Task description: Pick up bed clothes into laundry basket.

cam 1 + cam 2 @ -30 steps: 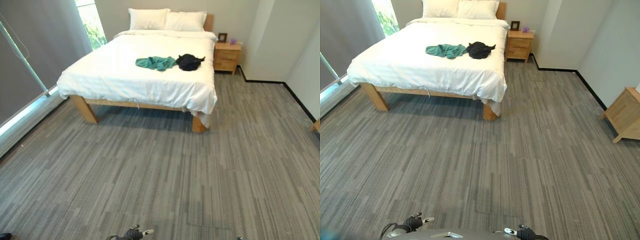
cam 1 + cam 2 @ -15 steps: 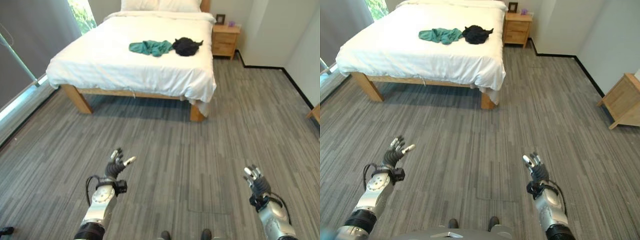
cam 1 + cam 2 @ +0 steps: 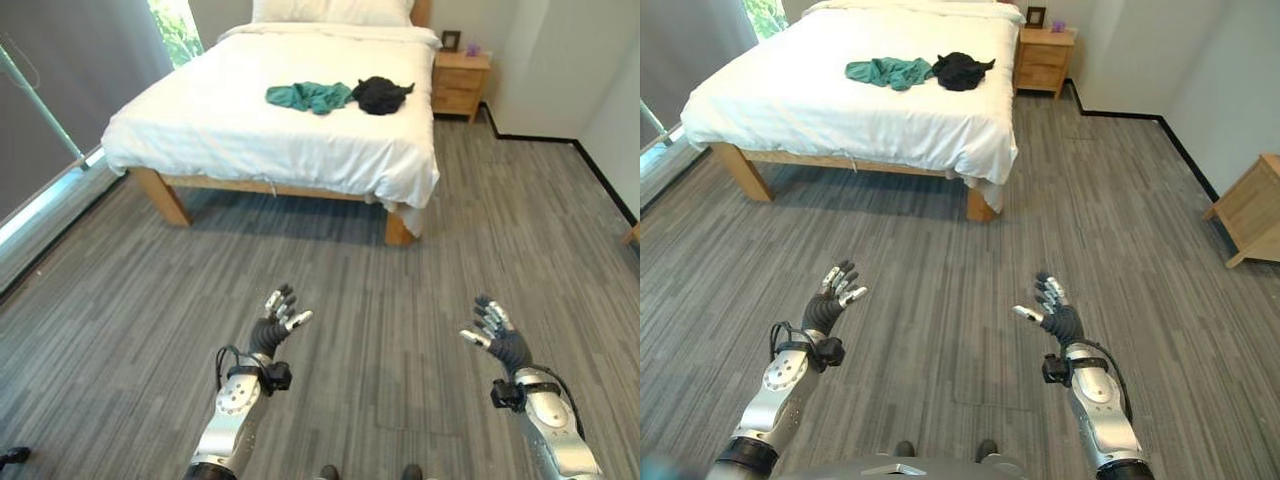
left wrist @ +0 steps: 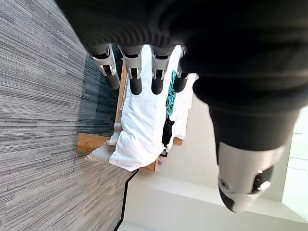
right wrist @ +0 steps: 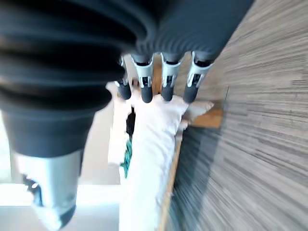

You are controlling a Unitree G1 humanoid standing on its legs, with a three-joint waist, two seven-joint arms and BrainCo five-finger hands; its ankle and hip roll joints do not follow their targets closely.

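Observation:
A teal garment [image 3: 309,96] and a black garment [image 3: 382,94] lie crumpled side by side on the white bed [image 3: 230,130], well ahead of me. My left hand [image 3: 274,328] is raised over the grey floor at the lower left, fingers straight and spread, holding nothing. At the lower right my right hand [image 3: 497,337] is lifted the same way, open and empty. Both hands are far short of the bed. In the left wrist view the fingers [image 4: 136,77] point toward the bed, where the teal garment [image 4: 172,91] and the black garment [image 4: 168,132] show.
The bed stands on wooden legs [image 3: 164,198]. Pillows [image 3: 330,10] lie at its head. A wooden nightstand [image 3: 461,84] sits at the bed's far right. A wooden cabinet [image 3: 1252,210] stands by the right wall. A curtained window wall [image 3: 60,90] runs along the left.
Both arms have risen and reached further forward, the hands now higher with fingers spread. The camera view has shifted slightly.

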